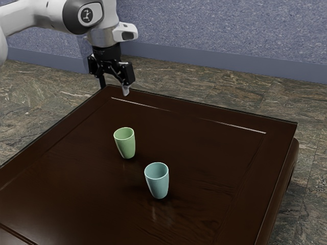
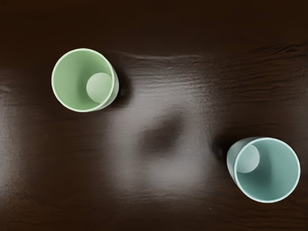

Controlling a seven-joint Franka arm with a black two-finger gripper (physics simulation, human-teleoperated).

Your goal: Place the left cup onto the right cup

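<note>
Floor of green cup [image 2: 84, 79] in wrist view

The dark brown wooden surface [image 1: 214, 153] has a raised rim around a flat inset panel. Two cups stand upright on it, mouths up and apart: a green cup [image 1: 124, 142] and a teal cup [image 1: 156, 179], which stands further toward the exterior view's right.

place: plain home-ish room, I'd say | desk [image 1: 214, 153]: dark glossy wood, raised rim | floor [image 1: 41, 87]: brownish marbled stone | wall [image 1: 230, 25]: speckled blue-grey with a baseboard [image 1: 230, 62]
</note>
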